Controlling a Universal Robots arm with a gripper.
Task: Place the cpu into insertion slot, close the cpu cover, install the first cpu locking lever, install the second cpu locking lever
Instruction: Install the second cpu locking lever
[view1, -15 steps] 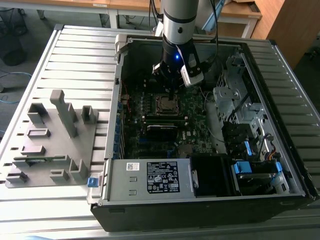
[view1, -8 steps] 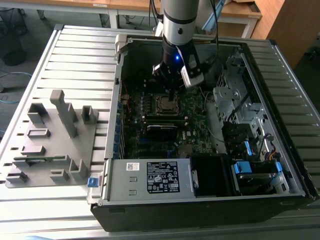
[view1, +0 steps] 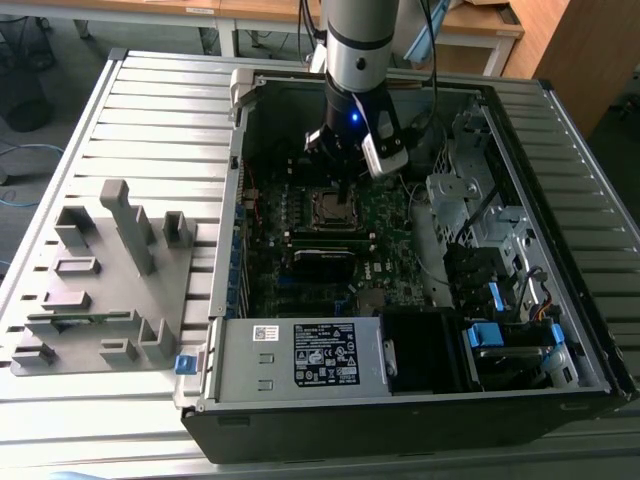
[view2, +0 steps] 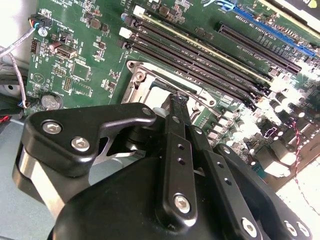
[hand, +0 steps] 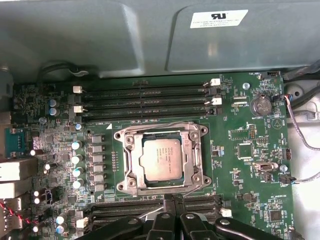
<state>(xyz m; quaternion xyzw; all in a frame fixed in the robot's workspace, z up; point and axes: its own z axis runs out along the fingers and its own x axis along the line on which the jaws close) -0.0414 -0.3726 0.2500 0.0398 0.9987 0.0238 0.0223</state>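
The arm stood over an open computer case (view1: 420, 400) resting on a slatted grey tabletop (view1: 160, 110). In the exterior view the pincer (view1: 342, 190) hung inside the case, just above the insertion slot (view1: 333, 207) on the dark green circuit board (view1: 385, 215). A grey fixture block (view1: 105, 275) with upright posts lay on the tabletop toward the exterior view's left, well apart from the case.

In the first wrist view the cpu (hand: 160, 159) sat flat in the insertion slot (hand: 161, 156), silver-grey top facing up, square to the socket rim. The cpu cover (hand: 196, 150) lay down around the chip as a thin metal frame, its open middle exposing the chip top. Long narrow black slots (hand: 145, 100) ran parallel on the far side of the socket; further slots lay on the near side, beside the pincer (hand: 173, 200).

The pincer fingers (hand: 169, 204) were drawn together with no visible gap and held nothing. In the second wrist view the fingertips (view2: 177, 100) pointed at the far edge of the socket frame (view2: 150, 80); contact with the frame could not be confirmed. A coin cell (hand: 261, 105) sat on the board, clear of the socket.
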